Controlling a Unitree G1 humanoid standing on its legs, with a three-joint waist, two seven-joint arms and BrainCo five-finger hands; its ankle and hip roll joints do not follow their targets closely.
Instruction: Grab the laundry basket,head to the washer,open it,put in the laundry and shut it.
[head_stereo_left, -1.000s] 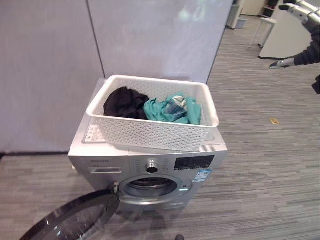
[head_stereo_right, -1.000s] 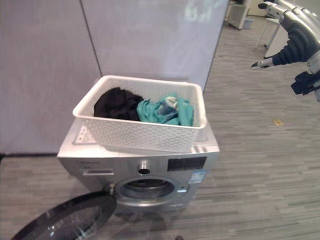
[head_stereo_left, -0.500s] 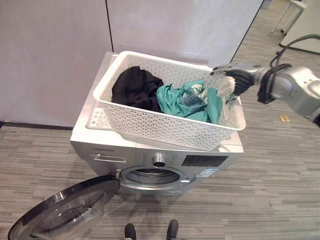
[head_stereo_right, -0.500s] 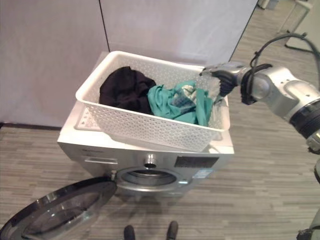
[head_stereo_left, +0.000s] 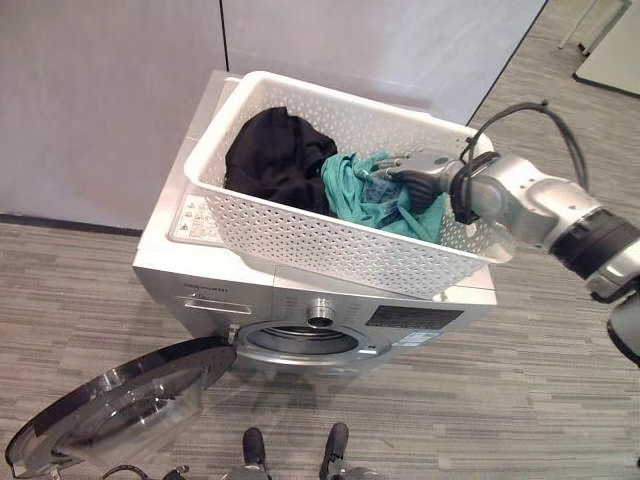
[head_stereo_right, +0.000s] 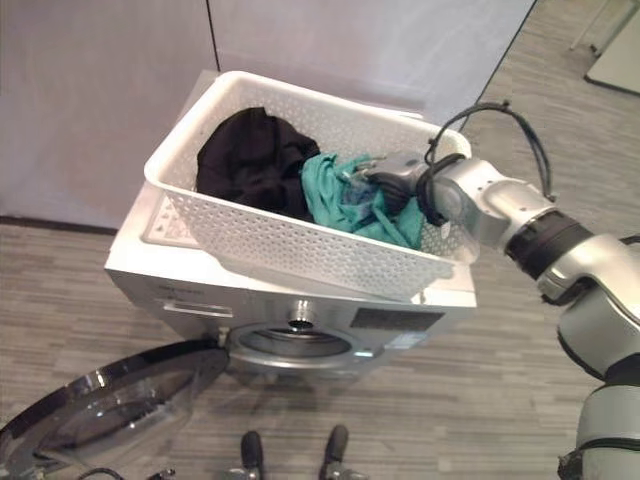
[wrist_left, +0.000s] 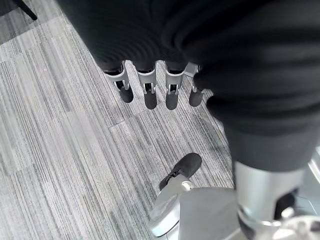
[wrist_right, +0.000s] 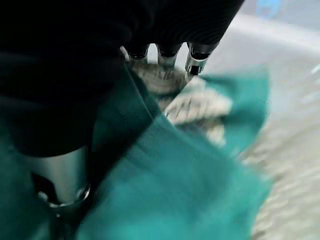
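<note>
I see grey striped carpet flooring (head_stereo_left: 560, 400) running around the work area. A pale grey partition wall (head_stereo_left: 100, 90) stands behind it, split by a dark vertical seam (head_stereo_left: 222, 35). A white cabinet corner (head_stereo_left: 615, 60) sits far right.

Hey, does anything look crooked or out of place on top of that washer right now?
Yes. The white basket sits skewed on the washer, its right front corner jutting past the washer's edge. The right hand is reaching into the teal cloth inside it.
</note>
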